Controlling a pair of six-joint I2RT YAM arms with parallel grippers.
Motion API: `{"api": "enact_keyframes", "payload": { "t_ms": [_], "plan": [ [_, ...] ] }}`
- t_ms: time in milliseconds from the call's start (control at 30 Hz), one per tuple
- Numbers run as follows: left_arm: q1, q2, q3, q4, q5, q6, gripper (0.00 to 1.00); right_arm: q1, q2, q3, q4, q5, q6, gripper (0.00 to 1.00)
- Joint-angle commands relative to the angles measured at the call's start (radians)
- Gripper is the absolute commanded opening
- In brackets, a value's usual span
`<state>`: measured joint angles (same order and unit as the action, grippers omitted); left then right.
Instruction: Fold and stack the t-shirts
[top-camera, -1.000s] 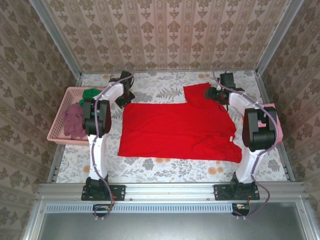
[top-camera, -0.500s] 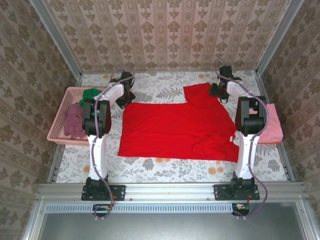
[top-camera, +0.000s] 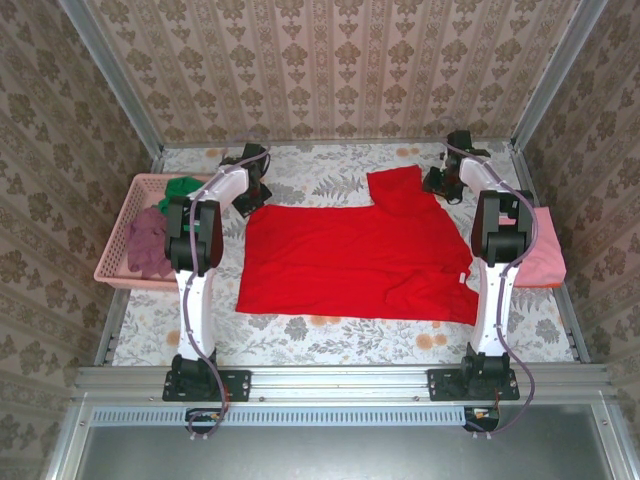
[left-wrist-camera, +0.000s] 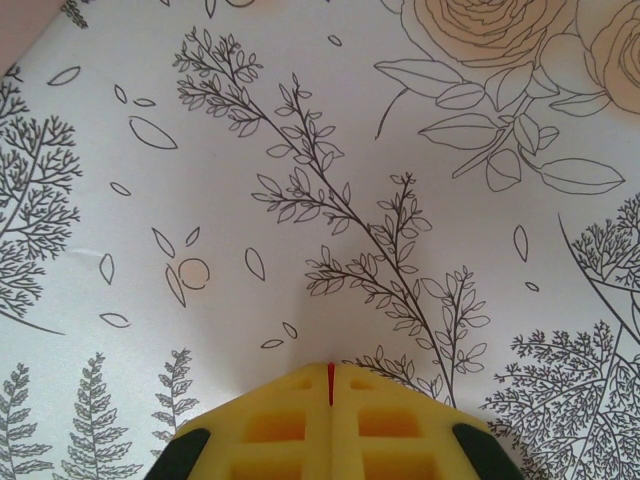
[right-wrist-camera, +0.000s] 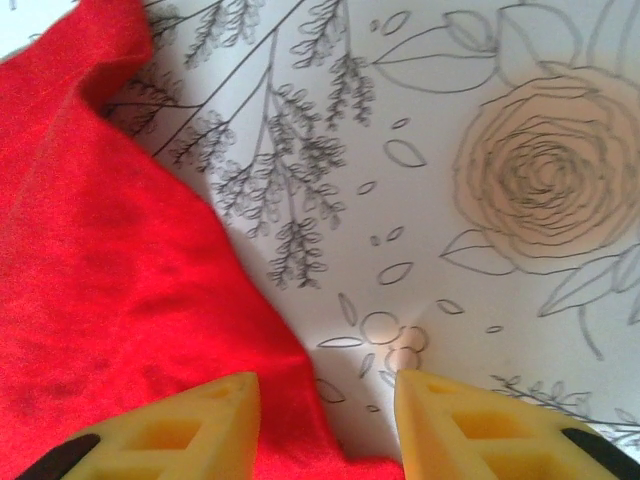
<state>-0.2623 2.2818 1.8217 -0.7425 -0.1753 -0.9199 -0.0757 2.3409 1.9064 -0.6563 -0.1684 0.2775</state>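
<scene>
A large bright red t-shirt (top-camera: 350, 260) lies spread flat in the middle of the table. My left gripper (top-camera: 252, 200) is low at the shirt's back left corner. In the left wrist view it (left-wrist-camera: 330, 366) is shut, with a thin sliver of red cloth pinched between its yellow fingertips. My right gripper (top-camera: 440, 187) is down at the back right sleeve. In the right wrist view it (right-wrist-camera: 325, 378) stands open, and the red cloth's edge (right-wrist-camera: 120, 280) runs in between the two fingers. A folded pink t-shirt (top-camera: 545, 255) lies at the right edge.
A pink lattice basket (top-camera: 115, 272) at the left edge holds a green t-shirt (top-camera: 180, 187) and a dusky maroon one (top-camera: 150, 245). Papered walls close in the back and both sides. Bare floral tablecloth (top-camera: 330, 335) shows in front of the red shirt.
The right arm has swung back and inward, uncovering the pink t-shirt, and its gripper has settled at the sleeve edge with its jaws narrowing. The left arm has not moved.
</scene>
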Motion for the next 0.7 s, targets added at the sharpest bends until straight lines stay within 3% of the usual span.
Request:
{"api": "enact_keyframes", "payload": {
  "t_ms": [0, 233, 667],
  "plan": [
    [-0.013, -0.018, -0.009, -0.006, 0.03, 0.017, 0.0, 0.002, 0.055, 0.053, -0.075, -0.096, -0.035, 0.38],
    [-0.015, -0.019, -0.015, -0.008, 0.015, 0.025, 0.0, 0.002, 0.054, 0.061, -0.076, -0.119, -0.029, 0.02],
    [-0.014, -0.173, -0.117, 0.112, 0.025, 0.1, 0.0, 0.002, -0.252, -0.227, 0.2, -0.123, 0.029, 0.0]
  ]
}}
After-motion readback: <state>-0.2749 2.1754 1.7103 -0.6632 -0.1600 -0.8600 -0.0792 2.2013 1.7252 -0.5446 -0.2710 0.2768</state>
